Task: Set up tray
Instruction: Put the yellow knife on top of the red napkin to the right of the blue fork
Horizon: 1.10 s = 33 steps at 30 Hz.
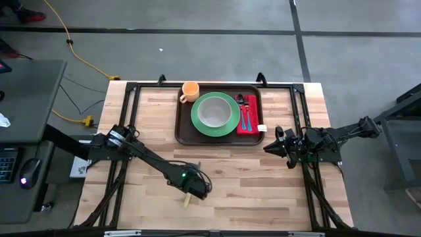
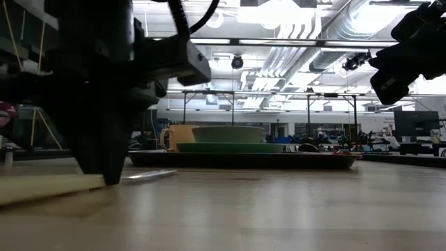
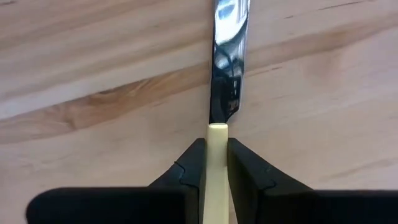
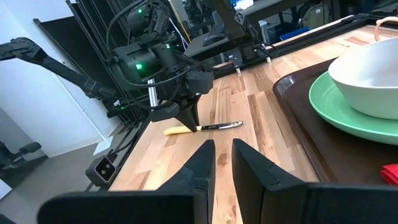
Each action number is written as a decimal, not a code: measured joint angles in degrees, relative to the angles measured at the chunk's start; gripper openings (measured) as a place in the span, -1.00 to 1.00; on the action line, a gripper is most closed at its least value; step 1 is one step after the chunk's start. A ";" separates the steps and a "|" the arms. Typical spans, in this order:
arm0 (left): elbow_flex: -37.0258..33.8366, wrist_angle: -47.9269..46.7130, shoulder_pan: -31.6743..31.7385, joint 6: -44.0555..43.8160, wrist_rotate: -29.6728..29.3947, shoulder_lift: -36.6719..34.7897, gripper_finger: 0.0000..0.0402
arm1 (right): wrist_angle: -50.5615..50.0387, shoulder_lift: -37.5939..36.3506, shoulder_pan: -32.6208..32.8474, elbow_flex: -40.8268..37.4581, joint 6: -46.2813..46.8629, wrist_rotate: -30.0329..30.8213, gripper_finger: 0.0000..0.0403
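Left wrist view shows the left gripper (image 3: 217, 165) squeezing the knife (image 3: 219, 134) by its yellow handle, likely to carry it to the tray (image 1: 184, 128); right gripper (image 4: 223, 163) waits, holding nothing.

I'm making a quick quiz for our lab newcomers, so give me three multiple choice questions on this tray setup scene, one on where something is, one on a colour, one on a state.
1. Where does the knife lie?
A. On the bare wooden table, apart from the tray
B. On the red napkin
C. Inside the bowl

2. What colour is the plate under the bowl?
A. Blue
B. Green
C. White

3. How does the left pincer stand?
A. Wide open above the tray
B. Closed on the mug
C. Closed on the knife's pale handle

Answers:
1. A, the high view shows it between the tray and the table's front edge.
2. B, a green rim rings the white bowl.
3. C, the left wrist view shows both fingers pressing the handle.
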 joint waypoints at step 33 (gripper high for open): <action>19.85 -17.13 4.40 18.16 -1.07 -0.33 -0.58 | -0.02 0.01 0.00 0.00 1.66 -0.04 -0.84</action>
